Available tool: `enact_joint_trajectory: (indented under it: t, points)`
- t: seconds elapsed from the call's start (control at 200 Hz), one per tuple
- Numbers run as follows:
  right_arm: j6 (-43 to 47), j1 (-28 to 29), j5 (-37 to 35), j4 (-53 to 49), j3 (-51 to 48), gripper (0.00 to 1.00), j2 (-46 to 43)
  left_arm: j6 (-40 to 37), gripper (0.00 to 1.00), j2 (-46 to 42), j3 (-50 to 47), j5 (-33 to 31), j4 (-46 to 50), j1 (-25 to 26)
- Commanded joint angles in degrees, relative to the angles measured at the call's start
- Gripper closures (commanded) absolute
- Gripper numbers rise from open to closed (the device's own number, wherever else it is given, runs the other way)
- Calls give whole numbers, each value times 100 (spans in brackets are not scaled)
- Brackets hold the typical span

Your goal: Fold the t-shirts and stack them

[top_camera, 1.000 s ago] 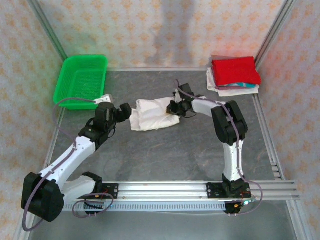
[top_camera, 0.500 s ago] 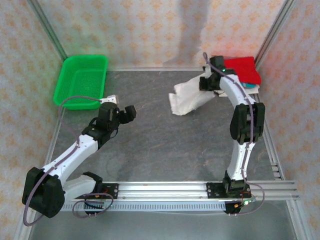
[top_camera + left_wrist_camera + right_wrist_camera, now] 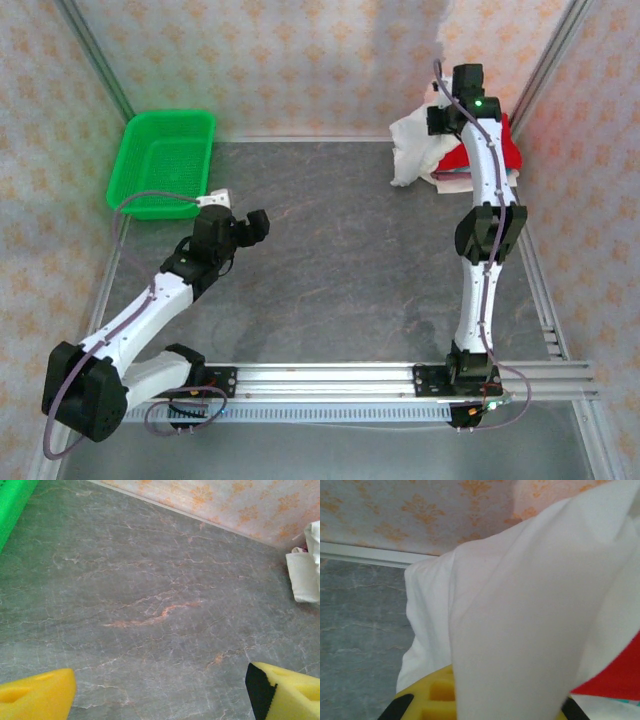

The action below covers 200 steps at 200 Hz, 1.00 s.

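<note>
**Ana:** Where was the cream-white t-shirt at that point?

**Ben:** Off the table, at the far end of the back wall from the green basket. The right gripper had its jaws pressed together on a bunch of the cloth. The rest hung down in loose folds on the side facing the basket.

**Ana:** And the stack?

**Ben:** Directly under that arm, in the corner opposite the basket along the same wall. The red t-shirt lay on top, and the hanging cloth covered part of it. From the right wrist, the cream-white t-shirt draped over the yellow fingers. A wedge of the red t-shirt showed below it, with a thin teal strip under that. The strip was possibly another folded shirt's edge, but too little showed to be sure.

**Ana:** What about the left gripper?

**Ben:** Spread wide, holding nothing. It hovered just in front of the basket, on the side nearer the arms' bases, and pointed away from the basket across the bare grey table. Its own camera showed the left gripper with both yellow pads far apart at the bottom corners. A sliver of the green basket sat at the upper left — and the pale cloth was small at the opposite edge.
</note>
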State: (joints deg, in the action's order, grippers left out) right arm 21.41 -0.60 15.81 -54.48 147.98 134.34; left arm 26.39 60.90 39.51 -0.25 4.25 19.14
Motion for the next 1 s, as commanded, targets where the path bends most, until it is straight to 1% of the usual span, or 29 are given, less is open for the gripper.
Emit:
enact_joint_trajectory:
  t: [0.0,0.43,0.606,0.751,0.831,0.996]
  points:
    - [370,-110,177,127,291,100,-22,-148,11,-153,-163,-290,161,42]
    - [428,-551,613,1027,535,100,-50,-90,11,-142,-259,-450,155,37]
    - [448,-736,694,1129,636,100,4,-73,11,-80,-216,-457,172,38]
    - [375,-1013,800,1165,644,100,99,-82,11,-18,-157,-465,216,38]
    - [370,-1175,1025,1207,635,100,184,-83,11,8,-136,-475,217,38]
    - [726,-1251,777,1119,618,100,384,-75,11,203,33,-433,300,38]
